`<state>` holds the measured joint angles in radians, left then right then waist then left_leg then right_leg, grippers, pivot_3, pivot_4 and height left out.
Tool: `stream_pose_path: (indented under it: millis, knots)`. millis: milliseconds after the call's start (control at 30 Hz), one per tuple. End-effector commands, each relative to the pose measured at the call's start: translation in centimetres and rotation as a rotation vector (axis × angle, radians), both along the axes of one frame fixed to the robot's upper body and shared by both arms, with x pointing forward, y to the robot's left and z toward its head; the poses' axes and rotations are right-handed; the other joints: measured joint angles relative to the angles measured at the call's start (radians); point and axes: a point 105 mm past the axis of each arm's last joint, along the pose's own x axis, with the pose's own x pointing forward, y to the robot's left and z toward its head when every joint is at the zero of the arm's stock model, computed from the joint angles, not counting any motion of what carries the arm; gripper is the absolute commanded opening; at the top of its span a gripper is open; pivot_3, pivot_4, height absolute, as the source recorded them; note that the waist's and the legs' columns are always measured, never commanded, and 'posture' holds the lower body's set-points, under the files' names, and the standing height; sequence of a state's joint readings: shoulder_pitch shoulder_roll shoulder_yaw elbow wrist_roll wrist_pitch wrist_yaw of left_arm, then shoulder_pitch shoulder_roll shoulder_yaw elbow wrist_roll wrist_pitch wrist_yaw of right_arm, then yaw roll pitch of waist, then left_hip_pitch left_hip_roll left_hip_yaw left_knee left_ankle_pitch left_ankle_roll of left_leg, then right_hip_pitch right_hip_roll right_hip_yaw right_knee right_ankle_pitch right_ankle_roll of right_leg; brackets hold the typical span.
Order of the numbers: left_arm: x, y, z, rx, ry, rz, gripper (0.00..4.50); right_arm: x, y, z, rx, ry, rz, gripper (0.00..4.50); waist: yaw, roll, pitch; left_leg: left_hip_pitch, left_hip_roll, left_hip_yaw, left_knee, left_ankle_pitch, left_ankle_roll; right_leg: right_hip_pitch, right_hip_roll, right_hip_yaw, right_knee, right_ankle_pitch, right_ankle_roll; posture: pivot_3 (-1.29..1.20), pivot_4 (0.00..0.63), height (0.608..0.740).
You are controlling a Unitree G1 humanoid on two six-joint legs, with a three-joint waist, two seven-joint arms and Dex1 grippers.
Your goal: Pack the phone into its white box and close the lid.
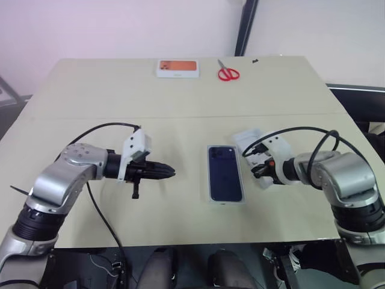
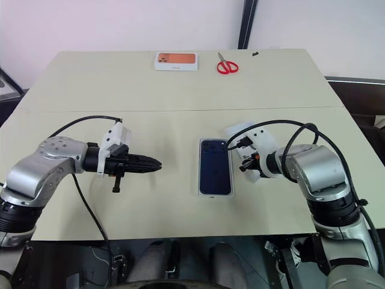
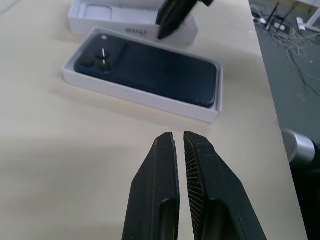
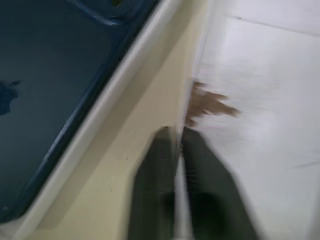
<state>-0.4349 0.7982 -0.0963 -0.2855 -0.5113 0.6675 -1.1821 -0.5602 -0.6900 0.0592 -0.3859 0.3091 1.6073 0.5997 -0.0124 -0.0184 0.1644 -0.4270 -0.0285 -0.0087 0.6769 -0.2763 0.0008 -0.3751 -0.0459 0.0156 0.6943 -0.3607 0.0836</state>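
Right claw (image 2: 245,164): fingers pressed together on the thin wall of the lid (image 3: 131,20), pinching its left edge; the right wrist view shows the white wall running between the two fingers. The lid lies open side up on the desk (image 1: 180,96), just beside the box (image 1: 226,199), on its right.

Left claw (image 1: 170,173): fingers pressed together on nothing, hovering over bare desk well to the left of the box, pointing toward it.

The phone (image 1: 225,173) lies flat in the box, back up, camera cluster at the far corner. It looks fully seated, so that step seems done.

Handling, as judged: the lid is light, thin cardboard, stiff enough to lift by one wall but liable to flex or swing from a single-edge pinch. It must be turned over to go on. A snug fit is likely, so it should come down level and square; a tilted lid could catch on the rim. The box is light and may slide when pressed; the free claw could steady it.
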Motion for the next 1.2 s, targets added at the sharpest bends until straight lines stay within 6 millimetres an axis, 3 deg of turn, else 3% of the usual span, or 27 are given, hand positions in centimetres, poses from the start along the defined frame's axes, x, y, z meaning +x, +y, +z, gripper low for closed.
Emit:
stream_pose_path:
  millis: [33,233,367,500,633,833,1033,1200]
  knots:
    - [0.0,-0.1,0.6,-0.011,-0.055,0.004,0.36,0.6,0.0,1.4,0.043,-0.045,-0.020,0.04,0.000,0.000,0.000,0.000,0.000,0.000,0.000,0.000,0.000,0.000,0.000,0.000,0.000,0.000,0.000,0.00,0.150,0.740]
    - [0.9,1.0,0.5,-0.028,-0.085,0.087,0.36,2.6,-0.2,6.7,0.226,-0.173,-0.053,0.04,-0.003,0.003,0.002,0.000,0.000,0.000,0.000,0.000,0.000,-0.001,0.000,0.000,0.000,0.000,0.000,0.00,0.150,0.740]
    - [2.4,2.1,0.8,-0.069,-0.166,0.185,0.36,2.2,3.0,10.6,0.587,-0.140,0.128,0.04,-0.003,0.003,0.002,0.000,0.000,0.000,-0.002,0.000,0.000,-0.001,0.000,0.000,0.001,0.000,0.000,0.00,0.150,0.740]
    - [3.4,2.9,0.8,-0.084,-0.217,0.237,0.36,1.1,5.9,12.3,0.855,-0.007,0.245,0.04,-0.003,0.003,0.002,0.000,0.000,0.000,-0.001,0.000,0.000,0.000,0.000,0.000,0.000,0.000,0.000,0.00,0.150,0.740]
    - [4.5,3.5,0.7,-0.080,-0.250,0.293,0.36,0.3,10.1,10.9,1.102,0.048,0.112,0.04,-0.008,0.002,0.002,0.000,0.001,0.000,0.001,0.000,0.001,0.001,0.000,-0.002,-0.001,0.000,0.000,0.00,0.150,0.740]
    - [4.9,3.5,0.9,-0.098,-0.258,0.309,0.36,-1.4,14.2,10.2,1.300,0.130,-0.361,0.04,-0.027,0.003,0.002,-0.005,0.001,0.001,0.001,0.001,-0.001,-0.006,0.000,-0.001,0.006,0.000,0.000,0.00,0.150,0.740]
    - [5.2,2.9,0.8,-0.094,-0.262,0.305,0.36,-4.2,14.9,8.3,1.263,0.299,-0.587,0.04,-0.030,0.003,0.001,-0.008,0.000,0.001,0.001,0.004,-0.007,-0.009,0.000,-0.001,0.005,0.000,0.000,0.00,0.150,0.740]
    - [5.6,1.7,0.6,-0.075,-0.268,0.264,0.36,-4.8,14.6,6.5,1.198,0.296,-0.597,0.04,-0.034,0.003,0.000,-0.008,0.001,0.001,-0.001,0.006,-0.009,-0.012,0.001,0.000,0.006,0.000,0.000,0.00,0.150,0.740]
